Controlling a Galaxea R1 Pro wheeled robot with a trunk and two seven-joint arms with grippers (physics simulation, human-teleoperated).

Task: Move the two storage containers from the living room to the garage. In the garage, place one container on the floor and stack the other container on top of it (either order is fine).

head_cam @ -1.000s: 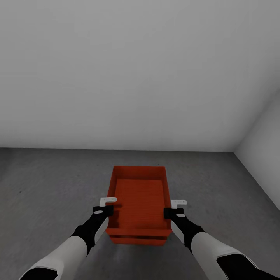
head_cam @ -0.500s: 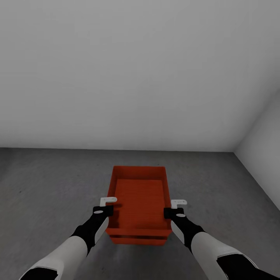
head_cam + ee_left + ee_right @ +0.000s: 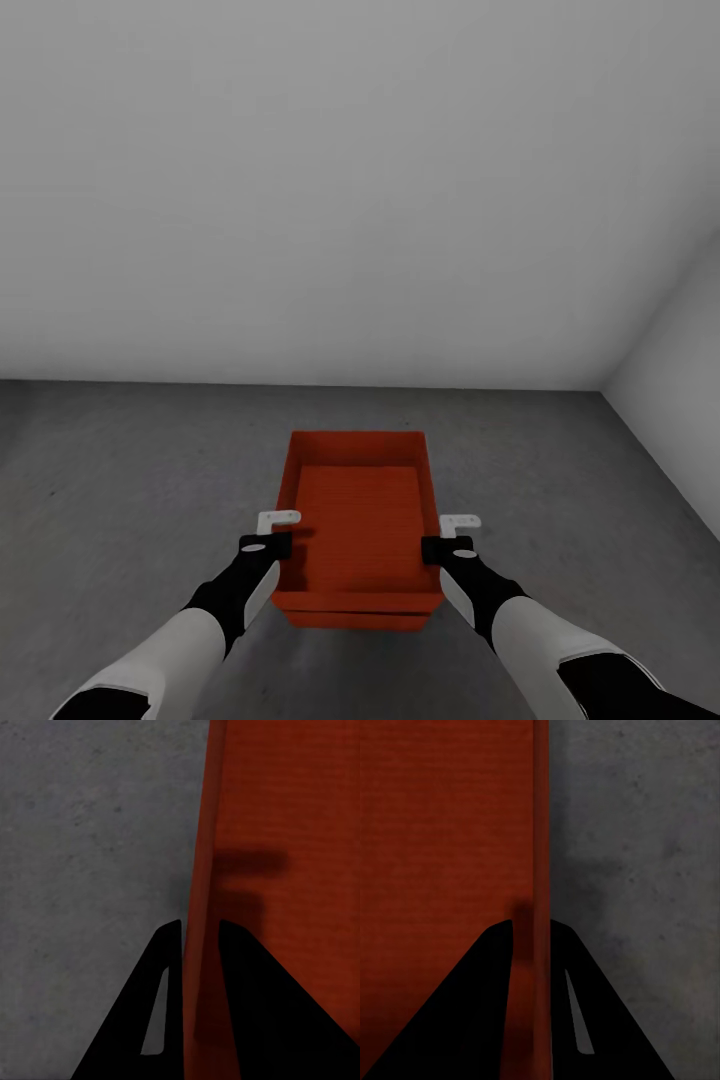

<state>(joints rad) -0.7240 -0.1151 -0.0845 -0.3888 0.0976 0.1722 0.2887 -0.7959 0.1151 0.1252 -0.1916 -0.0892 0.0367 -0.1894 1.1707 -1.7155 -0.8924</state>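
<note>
In the bare room with plain white-grey walls [image 3: 360, 180], the dark grey concrete-like floor [image 3: 130, 470] runs to the far wall, and I judge this to be the garage. In the middle near me stand the two orange-red open-topped rectangular boxes [image 3: 358, 520], one nested in or stacked on the other: a second red rim shows just below the near edge of the upper one, so I take the lower box to be on the floor.

My left gripper [image 3: 275, 535] has its dark fingers [image 3: 169, 945] closed over the left thin wall of the upper box, one finger inside and one outside. My right gripper [image 3: 455, 538] is pinched the same way on the right wall [image 3: 540, 832].

To do this step well, I should keep both hands level, so the box does not tilt, check that its rims line up with the lower one, then open both pairs of fingers together and lift straight up, clear of the walls.
</note>
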